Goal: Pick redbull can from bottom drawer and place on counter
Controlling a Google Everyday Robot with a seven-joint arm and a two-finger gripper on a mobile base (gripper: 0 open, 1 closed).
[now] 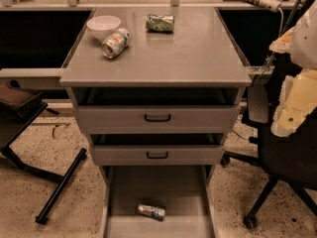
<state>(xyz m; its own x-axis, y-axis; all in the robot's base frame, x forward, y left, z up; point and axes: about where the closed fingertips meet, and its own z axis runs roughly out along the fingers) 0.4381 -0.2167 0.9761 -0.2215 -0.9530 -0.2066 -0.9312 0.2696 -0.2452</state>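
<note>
Nearest you, at 6 o'clock, the bottom drawer [163,185] stands pulled out. The redbull can [151,211] lies on its side on the drawer floor, toward the front and clear of both walls. Finding: not yet picked.

The gripper [290,108] sits at 3 o'clock beside the office chair [292,157], well apart from the can. It is fully parted.

Recommendation: descend in front of the two upper drawers [157,118] and close across the can's narrow body, since it may roll.

Farthest, toward 12 o'clock, the counter [188,58] carries a bowl [103,26], a white can [115,42] and a green packet [160,23]. Place on its near half, apart from these.
</note>
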